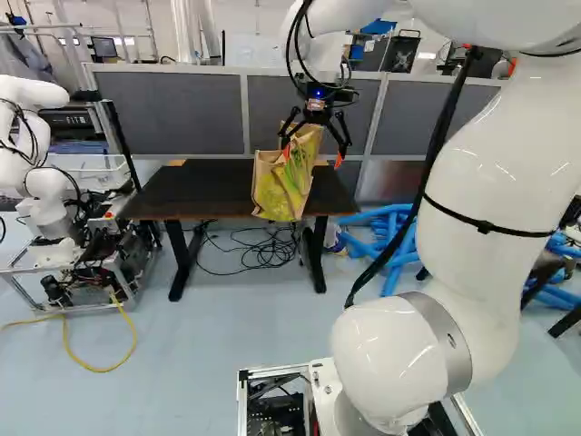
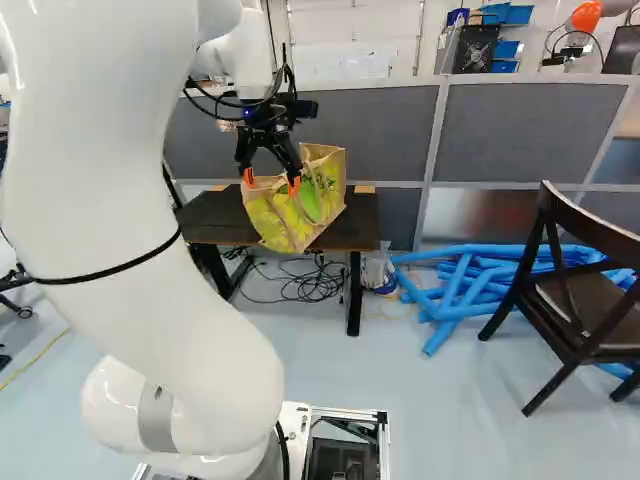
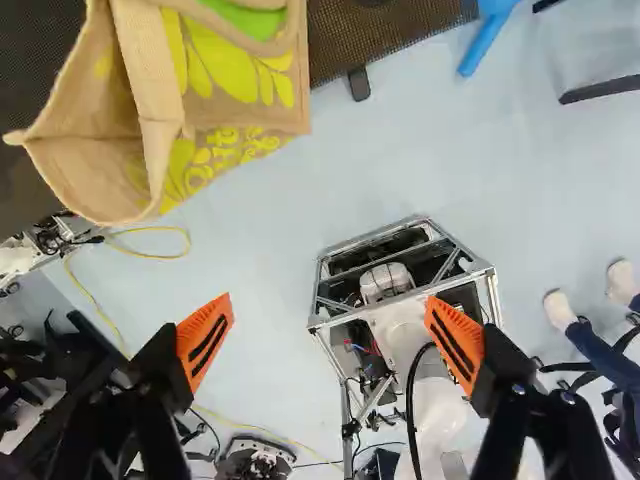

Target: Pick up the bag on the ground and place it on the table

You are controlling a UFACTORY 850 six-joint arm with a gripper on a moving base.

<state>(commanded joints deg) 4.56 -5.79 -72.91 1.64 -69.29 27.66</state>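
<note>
One white arm point(image 1: 499, 163) reaches forward, black gripper point(image 1: 312, 154) downturned, fingers wide apart, empty, near patterned tote bag point(image 1: 283, 189) and dark table point(image 1: 200, 186), blue tubes point(image 2: 462, 285) alongside.

Shows a grey-panelled partition point(image 1: 171, 109) in pale frames behind a rectangular, dark-topped desk point(image 1: 204, 186) on black legs. Includes a white rear wall point(image 2: 350, 40) above, a smooth, pale blue-grey floor point(image 1: 245, 318) below, and a dark, curved-backed chair point(image 2: 590, 300) beside piled long blue tubes point(image 2: 438, 340).
</note>
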